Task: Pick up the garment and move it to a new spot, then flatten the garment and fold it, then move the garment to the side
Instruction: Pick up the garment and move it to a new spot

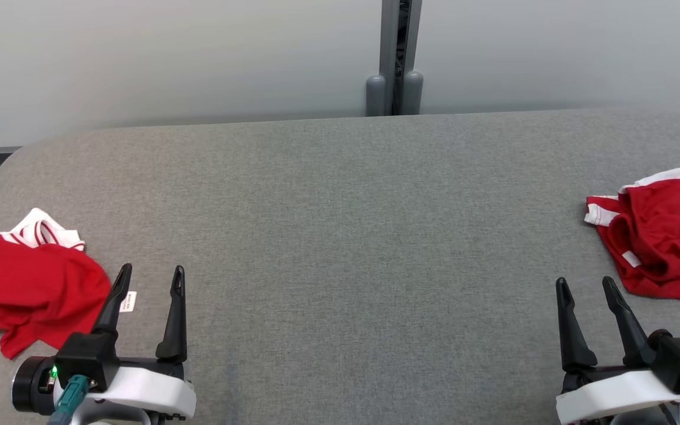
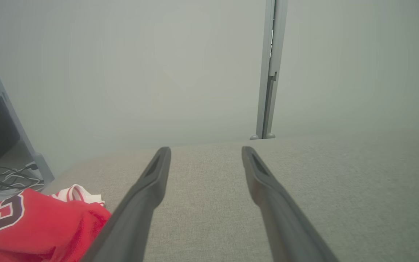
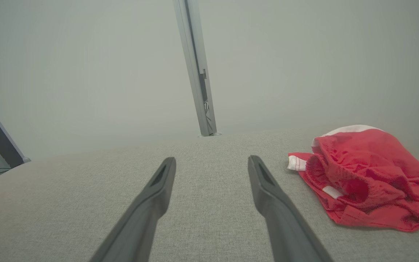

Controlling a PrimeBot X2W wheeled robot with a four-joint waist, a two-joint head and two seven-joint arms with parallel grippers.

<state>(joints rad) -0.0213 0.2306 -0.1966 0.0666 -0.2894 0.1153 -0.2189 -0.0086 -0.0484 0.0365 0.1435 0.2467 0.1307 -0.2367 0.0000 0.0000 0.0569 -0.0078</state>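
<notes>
Two crumpled red garments lie on the grey table [image 1: 340,224]. A red jersey with white trim and a black-and-white number [image 1: 27,283] [image 2: 31,222] sits at the left edge, just left of my left gripper [image 1: 152,271] [image 2: 206,151], which is open and holds nothing. Red shorts with white bands [image 1: 661,236] [image 3: 366,178] are bunched at the right edge, just right of and beyond my right gripper [image 1: 587,283] [image 3: 211,162], also open with nothing between its fingers. Neither gripper touches cloth.
A small white label [image 1: 128,301] lies on the table and shows between the left gripper's fingers in the head view. A grey post [image 1: 396,59] stands behind the table's far edge against the pale wall. Cables [image 2: 2,178] lie on the floor beyond the left edge.
</notes>
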